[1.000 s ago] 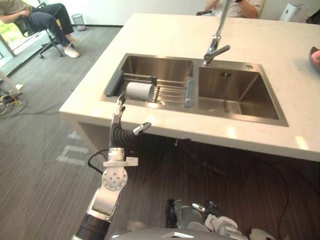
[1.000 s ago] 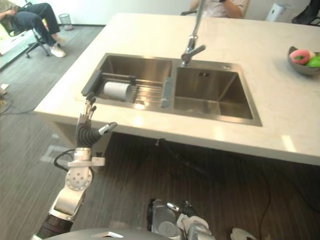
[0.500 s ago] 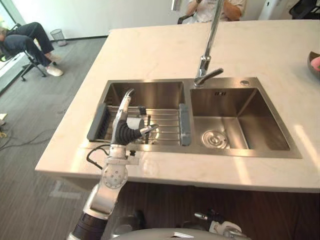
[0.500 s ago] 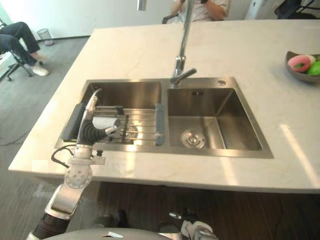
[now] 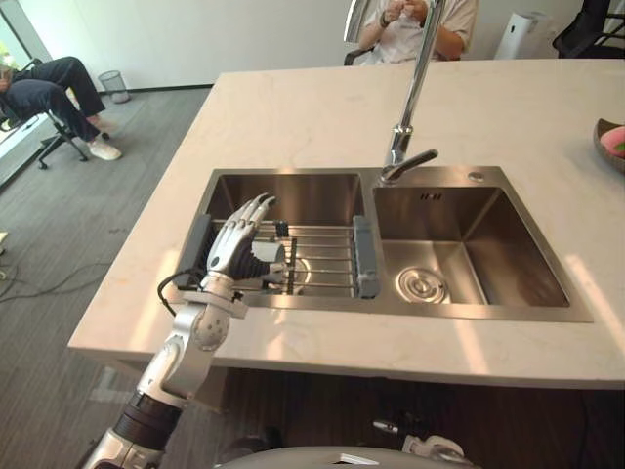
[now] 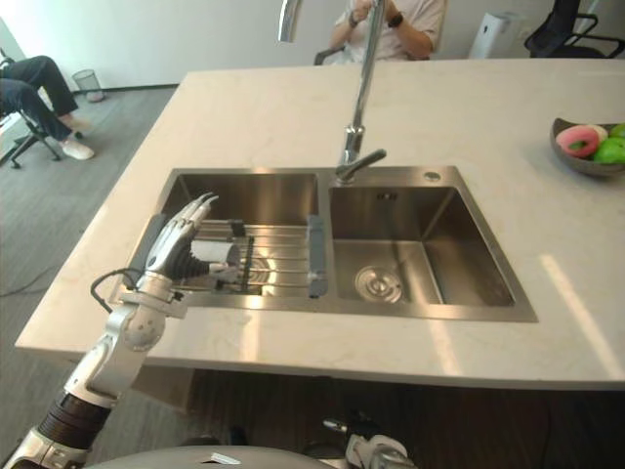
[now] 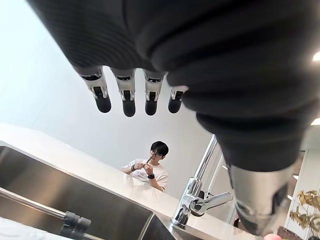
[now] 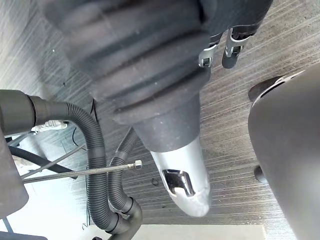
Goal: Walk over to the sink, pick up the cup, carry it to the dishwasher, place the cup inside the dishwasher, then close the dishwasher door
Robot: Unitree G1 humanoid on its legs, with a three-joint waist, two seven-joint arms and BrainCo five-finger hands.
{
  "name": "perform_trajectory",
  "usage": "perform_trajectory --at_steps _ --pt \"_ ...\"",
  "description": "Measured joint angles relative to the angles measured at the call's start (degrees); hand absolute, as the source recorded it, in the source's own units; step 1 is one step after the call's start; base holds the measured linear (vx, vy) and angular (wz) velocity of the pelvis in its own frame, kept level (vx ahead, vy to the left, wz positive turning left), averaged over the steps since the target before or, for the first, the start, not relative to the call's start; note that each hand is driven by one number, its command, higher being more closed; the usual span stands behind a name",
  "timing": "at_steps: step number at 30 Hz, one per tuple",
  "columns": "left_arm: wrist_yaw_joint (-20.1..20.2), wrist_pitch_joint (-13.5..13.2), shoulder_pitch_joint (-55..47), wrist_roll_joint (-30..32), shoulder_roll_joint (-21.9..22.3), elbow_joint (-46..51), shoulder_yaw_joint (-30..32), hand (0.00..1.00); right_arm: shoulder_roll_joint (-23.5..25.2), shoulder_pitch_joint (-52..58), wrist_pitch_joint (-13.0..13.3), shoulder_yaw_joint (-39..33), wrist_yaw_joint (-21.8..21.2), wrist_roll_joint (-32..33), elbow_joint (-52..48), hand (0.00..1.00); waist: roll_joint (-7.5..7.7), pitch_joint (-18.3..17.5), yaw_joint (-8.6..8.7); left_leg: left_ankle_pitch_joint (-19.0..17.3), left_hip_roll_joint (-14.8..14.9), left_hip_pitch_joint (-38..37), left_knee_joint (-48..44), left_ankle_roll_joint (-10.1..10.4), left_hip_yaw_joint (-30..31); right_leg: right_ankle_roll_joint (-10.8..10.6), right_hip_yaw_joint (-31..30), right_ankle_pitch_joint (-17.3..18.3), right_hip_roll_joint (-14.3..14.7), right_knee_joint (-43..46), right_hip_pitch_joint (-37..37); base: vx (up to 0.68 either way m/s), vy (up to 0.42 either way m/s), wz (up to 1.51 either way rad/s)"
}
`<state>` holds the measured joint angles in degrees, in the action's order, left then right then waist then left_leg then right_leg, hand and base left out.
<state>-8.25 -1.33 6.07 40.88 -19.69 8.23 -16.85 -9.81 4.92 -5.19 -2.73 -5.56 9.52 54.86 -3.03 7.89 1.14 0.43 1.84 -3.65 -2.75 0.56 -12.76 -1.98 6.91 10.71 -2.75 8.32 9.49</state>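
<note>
The cup, a pale cylinder, lies on its side on a wire rack in the left basin of the steel sink. My left hand hovers over the cup's left end with straight, spread fingers, covering part of it. I cannot tell whether the hand touches the cup. In the right eye view, the cup shows just past the left hand. My right hand hangs low over the floor, relaxed and holding nothing.
A tall faucet stands between the two basins. The pale counter surrounds the sink, with a fruit bowl at its right end. One person sits behind the counter, another at far left.
The camera has come up over the counter. My left hand moved across and down into the left basin and turned palm down over the cup.
</note>
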Motion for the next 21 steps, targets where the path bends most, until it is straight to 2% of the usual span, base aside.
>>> perform_trajectory --at_steps 1,4,10,17,21 --pt "1.4 0.0 0.0 1.4 -1.3 0.0 0.1 0.00 0.0 0.1 0.0 0.5 0.0 -0.5 0.0 0.00 0.57 -0.4 -0.27 0.1 0.0 0.2 0.1 0.0 0.0 -0.1 0.0 -0.1 0.0 -0.3 -0.2 -0.06 0.024 -0.02" --pt "4.1 -0.1 0.0 3.8 -2.7 0.0 0.5 0.00 0.2 0.3 -0.1 0.5 -0.1 -0.8 0.0 0.00 0.44 -1.1 -0.64 0.3 0.0 0.6 0.7 0.2 0.0 -0.8 0.2 -0.8 0.1 -1.7 -0.2 -0.02 0.014 -0.02" --pt "10.0 -0.4 2.4 8.6 -5.5 0.0 0.5 0.00 0.4 0.3 -0.4 1.7 -0.2 -0.9 0.1 0.00 1.53 -1.7 -0.75 0.9 -0.4 1.3 1.0 -0.5 0.0 -0.6 0.1 -2.3 -0.2 -3.5 -0.3 0.00 0.000 0.00" --pt "13.8 0.3 4.4 10.0 -6.7 0.2 -0.2 0.00 0.3 0.0 -1.4 2.0 -0.3 -0.9 0.1 0.00 1.41 -1.9 -0.46 0.9 -0.3 1.0 0.8 -0.5 0.0 -0.5 0.0 -2.6 0.0 -3.8 0.4 0.00 -0.005 0.00" --pt "14.0 1.1 4.4 10.6 -6.8 0.1 -1.2 0.00 0.2 0.0 -2.0 2.1 -0.3 -1.0 0.1 0.00 1.00 -2.4 -0.45 0.9 -0.3 0.5 0.9 -0.4 0.0 -0.6 0.0 -2.7 0.0 -4.1 0.7 -0.04 -0.006 -0.02"
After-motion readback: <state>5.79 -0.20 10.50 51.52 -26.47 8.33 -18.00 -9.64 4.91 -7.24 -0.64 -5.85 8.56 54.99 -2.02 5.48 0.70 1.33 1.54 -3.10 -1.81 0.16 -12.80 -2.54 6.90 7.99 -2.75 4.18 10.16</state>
